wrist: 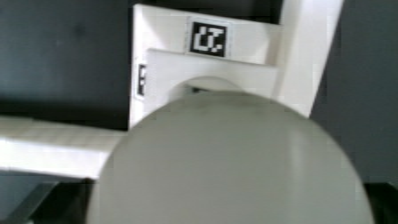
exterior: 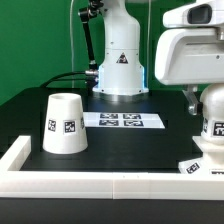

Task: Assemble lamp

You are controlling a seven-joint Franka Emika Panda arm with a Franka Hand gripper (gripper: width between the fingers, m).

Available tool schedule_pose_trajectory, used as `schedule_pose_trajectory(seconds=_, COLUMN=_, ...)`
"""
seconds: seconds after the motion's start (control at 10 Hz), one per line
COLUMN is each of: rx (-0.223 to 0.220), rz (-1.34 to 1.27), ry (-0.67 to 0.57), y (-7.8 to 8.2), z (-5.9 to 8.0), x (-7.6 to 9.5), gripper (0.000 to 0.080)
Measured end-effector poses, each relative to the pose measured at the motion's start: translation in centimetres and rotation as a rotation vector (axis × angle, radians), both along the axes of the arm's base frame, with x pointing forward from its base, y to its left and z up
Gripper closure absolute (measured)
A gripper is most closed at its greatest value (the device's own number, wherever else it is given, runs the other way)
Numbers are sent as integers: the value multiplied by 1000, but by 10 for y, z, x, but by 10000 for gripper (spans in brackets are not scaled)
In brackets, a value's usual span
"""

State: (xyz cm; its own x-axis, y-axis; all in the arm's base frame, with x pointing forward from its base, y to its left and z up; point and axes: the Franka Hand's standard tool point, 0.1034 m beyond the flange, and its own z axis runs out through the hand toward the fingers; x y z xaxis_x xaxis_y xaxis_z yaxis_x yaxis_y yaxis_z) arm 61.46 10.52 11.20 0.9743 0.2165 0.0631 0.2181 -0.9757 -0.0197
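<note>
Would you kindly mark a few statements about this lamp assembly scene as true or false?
1. The shade stands with its narrow end up. True.
2. The shade rests on the marker board. False: it stands on the dark table, apart from the marker board, toward the exterior view's left.
3. The bulb is at the exterior view's right. True.
4. The base carries no tags. False: a black-and-white tag shows on it in the wrist view.
5. In the wrist view the bulb hides part of the base. True.
</note>
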Motion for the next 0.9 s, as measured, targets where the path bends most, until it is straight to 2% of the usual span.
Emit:
schedule_pose_trajectory(seconds=0.2, rx=-35, rz=170, ry=-9, y=-3, z=2, x=2, gripper=101)
schedule_pose_trajectory(seconds=0.4, rx=-48, rz=282, ry=-10, y=-8, z=2, x=2, gripper=101)
schedule_pose_trajectory(seconds=0.5, rx=-54, rz=353, ry=-9, y=-9, z=1, x=2, gripper=187)
schedule_pose_trajectory(seconds=0.6, rx=-53, rz=340, ry=-9, y=-9, z=1, x=2, gripper=223)
schedule_pose_trajectory(seconds=0.9, rx=-51, rz=304, ry=-8, y=-9, z=1, x=2, gripper=223)
